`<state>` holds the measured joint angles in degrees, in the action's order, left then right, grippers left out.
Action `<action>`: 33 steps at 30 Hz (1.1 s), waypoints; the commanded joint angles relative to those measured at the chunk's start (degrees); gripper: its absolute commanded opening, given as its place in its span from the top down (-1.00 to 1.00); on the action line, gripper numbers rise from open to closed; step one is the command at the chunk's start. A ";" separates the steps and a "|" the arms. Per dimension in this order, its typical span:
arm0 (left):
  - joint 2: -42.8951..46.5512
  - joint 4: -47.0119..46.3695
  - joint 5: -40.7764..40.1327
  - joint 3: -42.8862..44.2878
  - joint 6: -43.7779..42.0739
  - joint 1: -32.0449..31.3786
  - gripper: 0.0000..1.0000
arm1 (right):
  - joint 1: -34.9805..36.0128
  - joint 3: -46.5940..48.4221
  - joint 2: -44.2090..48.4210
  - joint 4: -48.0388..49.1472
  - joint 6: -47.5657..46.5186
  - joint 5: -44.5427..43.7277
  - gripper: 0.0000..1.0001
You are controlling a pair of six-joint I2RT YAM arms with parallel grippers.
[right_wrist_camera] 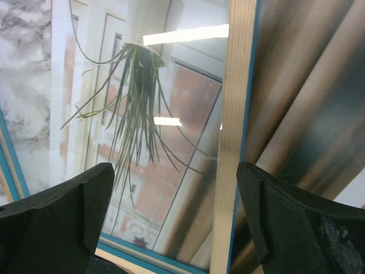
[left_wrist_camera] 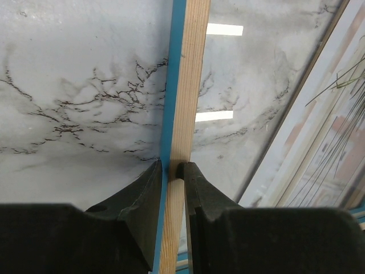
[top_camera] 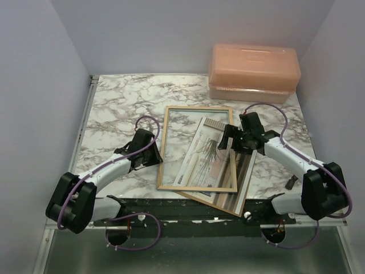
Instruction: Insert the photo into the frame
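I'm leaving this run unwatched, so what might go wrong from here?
The photo lies skewed under the frame, a corner past the rail; dragging may crease it. The left claw pinches only the thin left rail, so the frame might slip or twist. The open right claw hovers over the right rail and may knock it.

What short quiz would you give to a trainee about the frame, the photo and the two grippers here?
1. True or false: the left gripper is shut on a side rail of the frame.
2. Fill the gap: the photo lies slanted ____ the frame, with one corner sticking out.
3. Choose one. The right gripper is: A) open above the frame; B) shut on the photo; C) shut on the frame.
Key: 1 true; 2 under; 3 A.
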<state>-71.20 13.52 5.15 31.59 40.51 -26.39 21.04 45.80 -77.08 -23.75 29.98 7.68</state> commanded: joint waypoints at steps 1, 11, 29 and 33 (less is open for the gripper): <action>-1.01 4.09 -2.12 -0.27 -1.21 -0.52 0.53 | 0.24 1.20 1.49 -3.60 -0.99 -5.49 -0.96; 7.21 -1.26 5.48 -1.89 -2.46 -0.55 -0.29 | 0.23 -3.86 -0.87 0.78 -1.02 -0.97 -0.87; 20.00 0.54 11.25 0.40 -4.21 -0.59 -0.75 | 0.48 -3.80 -3.69 10.58 3.58 13.96 -0.64; 19.87 0.63 11.42 0.19 -4.06 -0.59 -0.75 | 1.34 -3.53 -5.92 12.99 4.83 15.61 -0.64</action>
<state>-51.81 13.13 14.87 30.52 37.32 -26.76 21.21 41.69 -80.68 -15.51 32.69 18.57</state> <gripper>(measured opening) 0.875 0.823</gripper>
